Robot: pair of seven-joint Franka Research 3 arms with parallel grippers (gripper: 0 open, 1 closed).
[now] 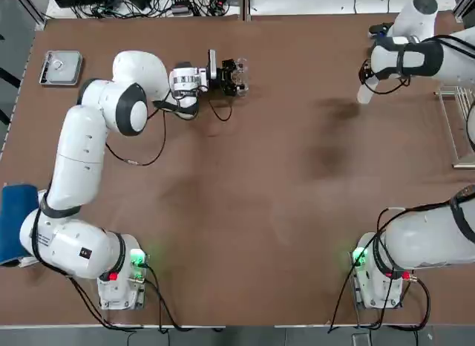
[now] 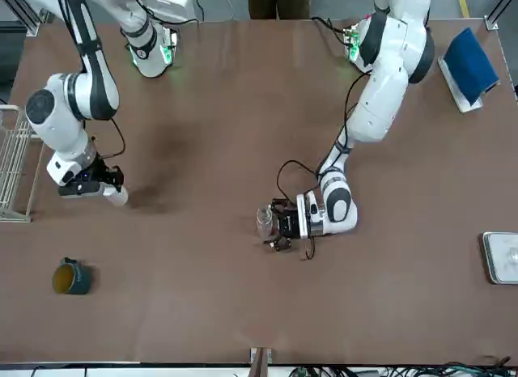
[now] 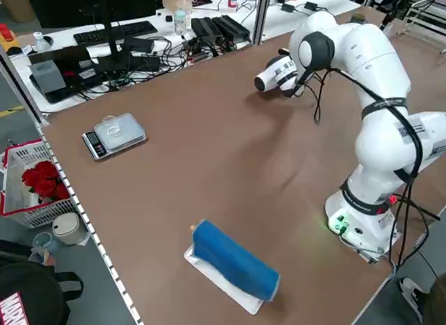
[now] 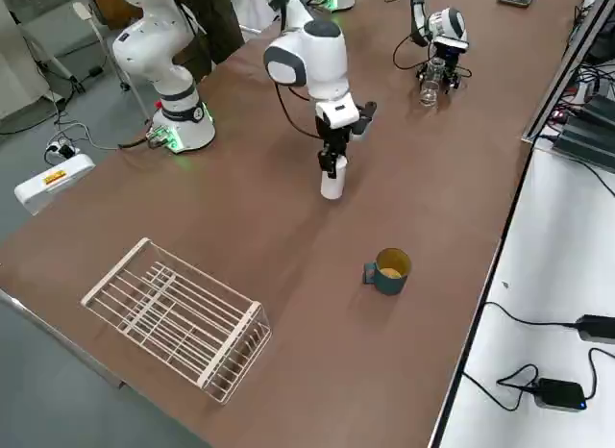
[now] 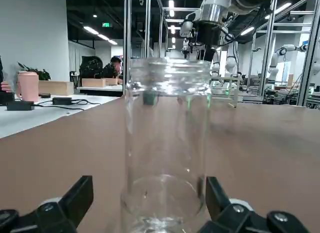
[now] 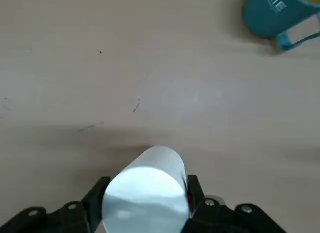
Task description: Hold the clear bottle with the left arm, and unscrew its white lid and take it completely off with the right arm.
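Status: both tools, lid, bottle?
Left tool open, clear bottle upright between its fingers, uncapped. Right tool shut on white lid, clear of bottle.

Brown matte bench (image 1: pixel 282 212) evenly lit, fairly bright; no hard-edged shadows, only soft dark smudges under both arms and, in the front view, beside the teal ceramic mug (image 2: pixel 73 277). Left wrist view: white ceiling strip lights (image 5: pixel 91 30) burn out, w/ sharp glints on the clear glass bottle (image 5: pixel 165 143) (lid-less rim esp.). Right wrist view: bench washed out, pale glare patch approx. mid-frame, bright reflection on the white cylindrical lid's (image 6: pixel 145 198) end; mug cut off at the frame edge.
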